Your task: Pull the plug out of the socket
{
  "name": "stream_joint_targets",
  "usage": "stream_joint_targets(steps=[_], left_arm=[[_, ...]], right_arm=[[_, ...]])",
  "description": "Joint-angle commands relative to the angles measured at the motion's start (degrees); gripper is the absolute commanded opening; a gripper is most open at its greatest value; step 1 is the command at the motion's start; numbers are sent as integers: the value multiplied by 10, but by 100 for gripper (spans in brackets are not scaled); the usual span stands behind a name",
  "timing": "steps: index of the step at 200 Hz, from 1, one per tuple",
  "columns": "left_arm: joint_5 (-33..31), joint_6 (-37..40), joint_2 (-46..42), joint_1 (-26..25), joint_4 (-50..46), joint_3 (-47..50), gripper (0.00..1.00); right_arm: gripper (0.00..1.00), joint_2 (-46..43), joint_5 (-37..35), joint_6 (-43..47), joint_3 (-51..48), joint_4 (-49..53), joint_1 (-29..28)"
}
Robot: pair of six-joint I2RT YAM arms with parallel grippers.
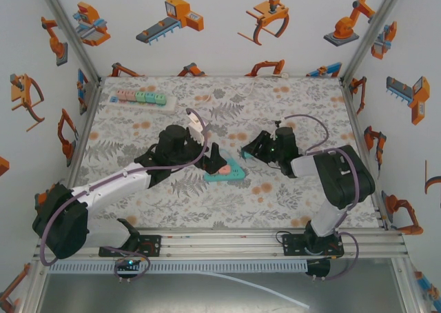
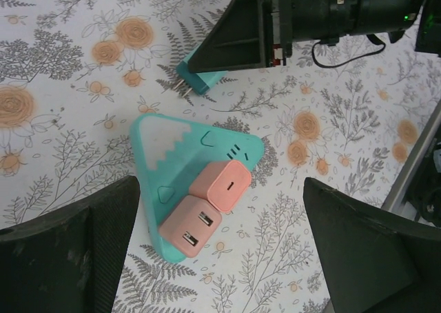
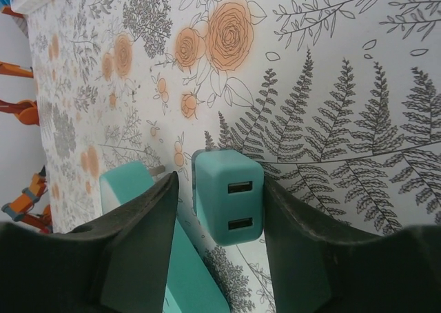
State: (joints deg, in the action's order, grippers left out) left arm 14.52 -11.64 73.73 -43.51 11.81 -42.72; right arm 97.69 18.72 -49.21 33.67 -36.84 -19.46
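The socket [image 2: 176,151] is a teal triangular block lying on the floral table, also visible in the top view as the socket [image 1: 233,172]. Two pink plugs [image 2: 220,183] [image 2: 191,227] sit in it. A teal plug [image 3: 229,203] with two USB ports lies on the table beside the socket, its prongs bare [image 2: 180,87]. My right gripper [image 3: 219,182] straddles this teal plug; one finger is close against it and the other stands clear with a gap. My left gripper [image 2: 220,258] hangs over the socket, wide open, with the pink plugs between its fingers [image 2: 76,251] and untouched.
A pastel power strip [image 1: 138,96] lies at the back left of the table. Printed walls and aluminium posts [image 1: 74,37] close in the table on three sides. The two arms meet near the table's middle, close to each other.
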Motion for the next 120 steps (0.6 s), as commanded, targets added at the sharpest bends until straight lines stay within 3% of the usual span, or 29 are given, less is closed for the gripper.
stream_joint_targets(steps=[1, 77, 120], left_arm=[[-27, 11, -13, -1, -2, 0, 94], [-82, -10, -28, 1, -13, 4, 94], [-116, -33, -37, 6, -12, 17, 93]], right_arm=[[51, -33, -32, 35, -8, 41, 2], [55, -226, -76, 149, 1, 203, -4], [55, -348, -89, 352, 13, 243, -71]])
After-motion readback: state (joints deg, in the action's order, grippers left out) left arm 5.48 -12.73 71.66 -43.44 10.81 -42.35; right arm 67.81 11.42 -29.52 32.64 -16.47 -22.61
